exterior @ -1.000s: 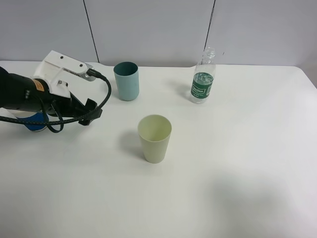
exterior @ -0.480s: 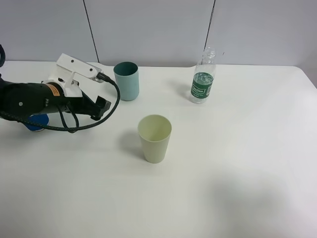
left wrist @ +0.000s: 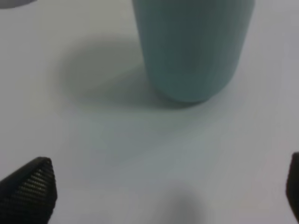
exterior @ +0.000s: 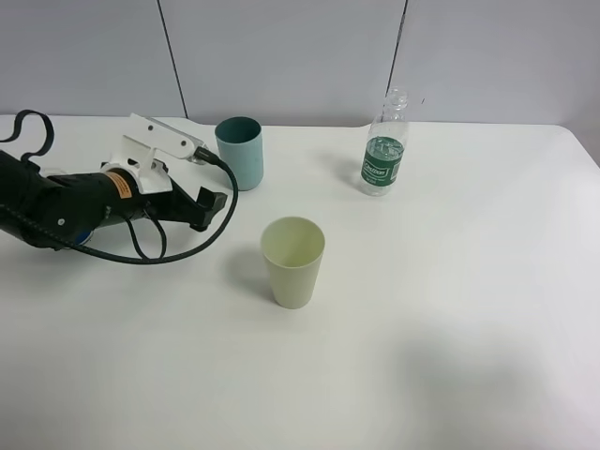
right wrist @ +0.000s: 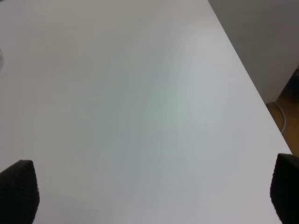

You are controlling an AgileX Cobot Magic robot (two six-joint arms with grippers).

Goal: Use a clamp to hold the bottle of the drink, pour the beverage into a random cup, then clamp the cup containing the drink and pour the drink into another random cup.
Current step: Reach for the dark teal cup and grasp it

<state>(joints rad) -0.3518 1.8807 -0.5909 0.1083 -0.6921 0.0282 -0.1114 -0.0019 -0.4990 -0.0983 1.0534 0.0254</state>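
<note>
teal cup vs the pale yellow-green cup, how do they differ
The teal cup is dark blue-green; the yellow-green cup is pale. The teal cup stands farther back, just ahead of the left tool; the yellow-green cup stands nearer the camera. Both are upright, plain tumblers.

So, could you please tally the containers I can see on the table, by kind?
Tumblers: 2 (teal tumbler, pale yellow-green tumbler)
Bottles: 1 (clear plastic bottle, uncapped)
Other containers: 1 (blue-and-white container, partly hidden behind the left arm)
Total: 4
</note>
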